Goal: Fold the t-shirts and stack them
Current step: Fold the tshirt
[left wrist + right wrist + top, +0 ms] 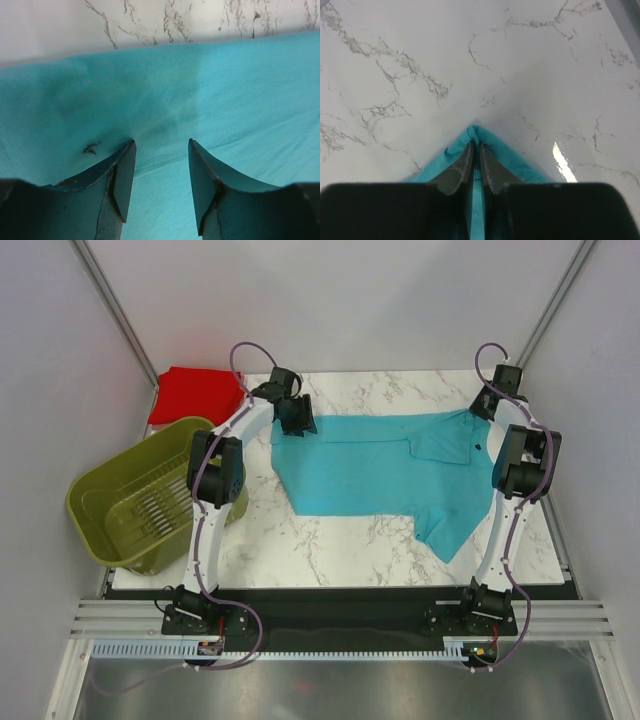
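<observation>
Now, right tool (476, 145) clenched on a far corner of the turquoise t-shirt (380, 465), spread across the surface (330, 540); left tool (161, 145) gapes over cloth. It should pinch first, then both lift evenly.

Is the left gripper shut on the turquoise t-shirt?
No, in the left wrist view the left gripper is open, its two fingers set apart over the flat turquoise t-shirt.

Bare marble table (330, 548) lies open along the near strip in front of the turquoise t-shirt (370, 470), and in a narrower band behind it. The olive basket (120, 505) crowds the left edge, the red t-shirt (195, 395) fills the far-left corner, and grey side walls (50, 390) close in both flanks.
</observation>
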Controlling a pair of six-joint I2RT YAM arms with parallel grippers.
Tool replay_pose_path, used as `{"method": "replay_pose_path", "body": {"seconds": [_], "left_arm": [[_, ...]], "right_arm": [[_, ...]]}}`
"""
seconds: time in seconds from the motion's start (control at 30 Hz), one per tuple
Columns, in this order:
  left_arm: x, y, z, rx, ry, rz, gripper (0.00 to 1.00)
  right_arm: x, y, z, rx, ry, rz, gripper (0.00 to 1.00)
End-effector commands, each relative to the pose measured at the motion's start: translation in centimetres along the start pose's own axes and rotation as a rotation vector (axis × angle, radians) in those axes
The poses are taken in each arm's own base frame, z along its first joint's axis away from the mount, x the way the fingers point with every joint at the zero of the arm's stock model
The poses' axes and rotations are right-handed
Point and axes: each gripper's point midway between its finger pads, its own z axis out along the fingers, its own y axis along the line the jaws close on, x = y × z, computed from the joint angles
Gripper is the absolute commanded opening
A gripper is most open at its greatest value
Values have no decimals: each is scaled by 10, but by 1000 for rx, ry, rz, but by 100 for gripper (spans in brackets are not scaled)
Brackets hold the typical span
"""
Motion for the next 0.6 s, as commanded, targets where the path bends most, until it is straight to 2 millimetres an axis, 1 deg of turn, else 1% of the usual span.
{"method": "replay_pose_path", "body": {"seconds": [0.0, 0.03, 0.1, 0.13, 0.17, 0.2, 0.23, 0.27, 0.3, 0.33, 0.37, 0.4, 0.43, 0.47, 0.5, 0.53, 0.57], "left_arm": [[-20, -16, -17, 67, -36, -4, 55], [-28, -25, -31, 89, -59, 2, 55], [-36, -39, -49, 132, -79, 12, 55], [-39, -44, -56, 146, -89, 14, 56], [-46, -53, -72, 172, -111, 24, 56], [-48, -57, -79, 181, -120, 28, 56], [-48, -58, -84, 185, -123, 31, 56], [-52, -62, -94, 192, -140, 40, 57], [-51, -63, -97, 192, -142, 45, 57], [-45, -59, -96, 184, -128, 49, 57], [-42, -60, -101, 184, -127, 54, 57], [-39, -59, -102, 185, -120, 56, 57], [-27, -52, -98, 173, -92, 54, 57], [-22, -51, -99, 171, -81, 54, 57], [-20, -52, -107, 174, -86, 59, 57], [-10, -49, -107, 170, -63, 54, 57], [-5, -51, -109, 188, -50, 56, 57]], "right_arm": [[-34, 5, -24, -12, -74, 17, 16], [-47, 11, -37, -22, -96, 20, 23], [-53, 12, -51, -12, -91, 44, 30], [-62, 14, -64, -8, -105, 58, 37], [-59, 10, -72, 27, -84, 87, 40], [-59, 9, -78, 42, -79, 107, 43], [-63, 8, -90, 54, -81, 122, 44], [-49, 2, -95, 81, -32, 135, 45], [-45, 1, -101, 95, -21, 164, 45], [-46, 1, -114, 100, -25, 178, 45], [-23, -7, -115, 126, 27, 189, 45], [-16, -11, -120, 141, 38, 202, 45], [1, -17, -129, 166, 75, 211, 44], [9, -21, -134, 182, 89, 219, 44], [19, -25, -138, 195, 106, 226, 44], [21, -23, -147, 190, 105, 253, 43], [42, -29, -147, 207, 148, 263, 43]]}}
